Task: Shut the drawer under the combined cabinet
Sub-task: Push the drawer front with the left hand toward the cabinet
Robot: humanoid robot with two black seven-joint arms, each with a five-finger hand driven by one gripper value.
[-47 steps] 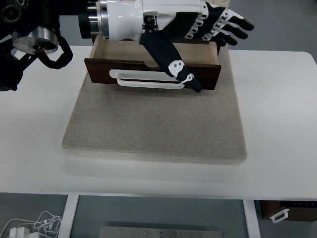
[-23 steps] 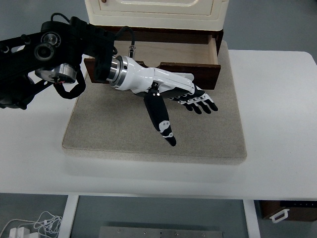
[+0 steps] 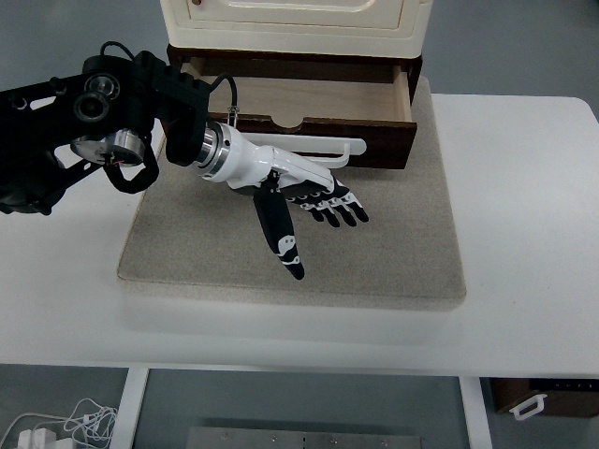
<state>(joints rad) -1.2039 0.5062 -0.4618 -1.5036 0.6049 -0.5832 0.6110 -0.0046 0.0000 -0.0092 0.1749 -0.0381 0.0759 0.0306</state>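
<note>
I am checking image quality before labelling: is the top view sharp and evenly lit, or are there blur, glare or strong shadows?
Top view: sharp overall, soft even light; the left hand shows no motion blur; only a faint shadow lies under it on the beige mat; mild glare on the white drawer handle.

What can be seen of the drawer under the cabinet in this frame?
The drawer is pulled out from under the cream cabinet. It looks like wood: dark brown front panel, lighter inside, which appears empty. A white bar handle runs across the front. It sits over a beige mat. The left robot hand hovers open just in front; contact cannot be confirmed.
</note>
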